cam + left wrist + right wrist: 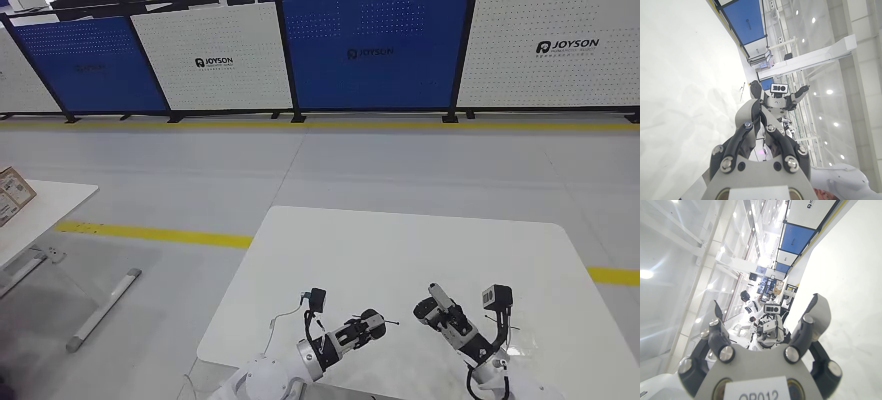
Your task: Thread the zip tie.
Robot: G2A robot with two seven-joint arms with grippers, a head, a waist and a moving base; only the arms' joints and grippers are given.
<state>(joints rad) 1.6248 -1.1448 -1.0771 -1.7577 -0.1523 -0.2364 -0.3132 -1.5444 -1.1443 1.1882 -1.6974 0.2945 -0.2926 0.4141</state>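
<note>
My left gripper (758,103) hangs low over the white table (400,250), near its front edge, shut on a thin black zip tie (754,121) whose strap crosses between the pads. From above, this gripper (378,322) points right, with a short black end (392,322) sticking out of it. Facing it a short way off is my right gripper (779,89), open and with nothing in it. In the right wrist view its fingers (816,302) stand wide apart around the gripper's middle (766,304). A second black zip tie (742,91) lies flat on the table beside the right gripper (434,300).
The tabletop stretches bare beyond both arms to its far edge (410,212). Past it is grey floor with a yellow line (150,234) and blue and white panels (370,50). Another table (40,205) stands at the left.
</note>
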